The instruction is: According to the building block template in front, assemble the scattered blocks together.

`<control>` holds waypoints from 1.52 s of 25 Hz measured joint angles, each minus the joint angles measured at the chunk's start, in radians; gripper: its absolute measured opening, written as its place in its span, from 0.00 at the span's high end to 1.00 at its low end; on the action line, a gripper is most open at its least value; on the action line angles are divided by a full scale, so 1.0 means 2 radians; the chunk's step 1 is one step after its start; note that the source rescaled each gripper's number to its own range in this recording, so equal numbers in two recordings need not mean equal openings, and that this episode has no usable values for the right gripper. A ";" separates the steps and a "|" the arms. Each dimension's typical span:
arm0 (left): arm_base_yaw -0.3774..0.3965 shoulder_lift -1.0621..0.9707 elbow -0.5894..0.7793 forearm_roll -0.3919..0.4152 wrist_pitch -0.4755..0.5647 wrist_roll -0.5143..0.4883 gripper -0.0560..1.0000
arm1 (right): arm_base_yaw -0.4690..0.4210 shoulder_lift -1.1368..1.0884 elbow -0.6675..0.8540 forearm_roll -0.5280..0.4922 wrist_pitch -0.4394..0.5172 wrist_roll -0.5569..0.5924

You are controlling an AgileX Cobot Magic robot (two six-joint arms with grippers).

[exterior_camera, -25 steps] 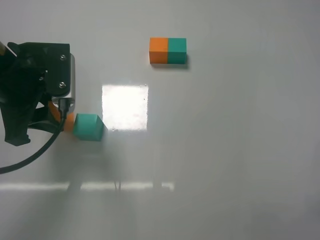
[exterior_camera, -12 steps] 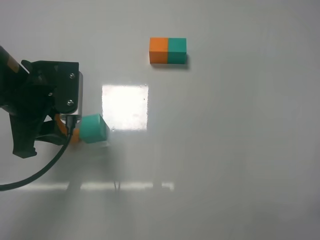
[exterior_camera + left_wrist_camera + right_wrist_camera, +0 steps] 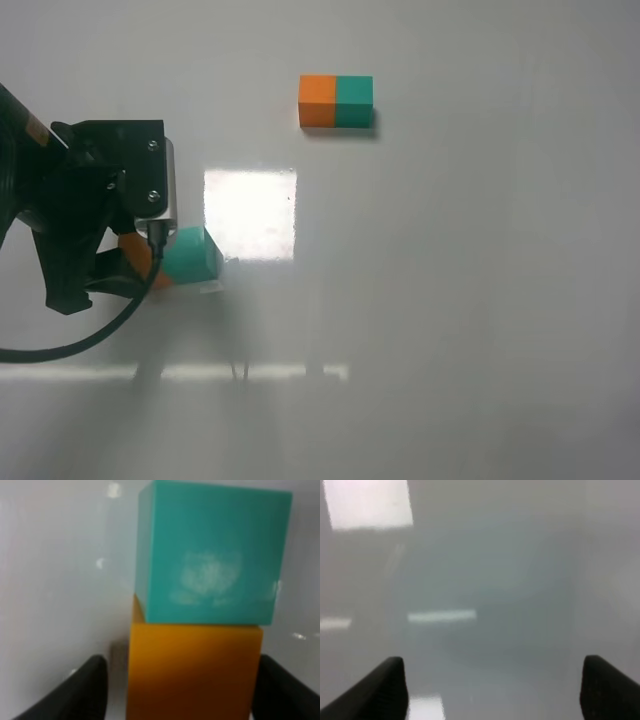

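Observation:
The template bar (image 3: pixel 336 101), orange half left and teal half right, lies at the back of the table. The loose teal cube (image 3: pixel 192 255) sits left of centre, with the loose orange cube (image 3: pixel 136 256) pressed against its left side, mostly hidden under my left arm. In the left wrist view the orange cube (image 3: pixel 195 670) sits between the spread fingers of my left gripper (image 3: pixel 182 685), a small gap on one side, and touches the teal cube (image 3: pixel 212 555) beyond it. My right gripper (image 3: pixel 492 690) is open over bare table and does not show in the exterior high view.
A bright square glare patch (image 3: pixel 250 214) lies on the white table just right of the cubes. My left arm's black wrist and cable (image 3: pixel 90 200) cover the table's left edge.
My left gripper has moved right with the orange cube between its fingers, pushing the teal cube a little to the right. The template bar has not moved.

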 joint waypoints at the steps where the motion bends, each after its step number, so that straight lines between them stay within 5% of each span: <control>1: 0.000 0.000 0.000 0.000 0.000 0.000 0.32 | 0.000 0.000 0.000 0.000 0.000 0.000; 6: -0.009 0.000 0.000 -0.007 -0.014 -0.001 0.20 | 0.000 0.000 0.000 0.000 0.000 0.000; 23: -0.035 0.024 0.000 -0.017 -0.043 0.008 0.20 | 0.000 0.000 0.000 0.000 0.000 0.000; 29: -0.035 0.025 0.000 -0.016 -0.052 0.010 0.39 | 0.000 0.000 0.000 0.000 0.000 0.000; 36: -0.035 0.026 0.000 -0.012 -0.053 0.020 0.86 | 0.000 0.000 0.000 0.000 0.000 0.000; 38: -0.035 0.026 0.000 -0.011 -0.053 0.022 0.93 | 0.000 0.000 0.000 0.000 0.000 0.000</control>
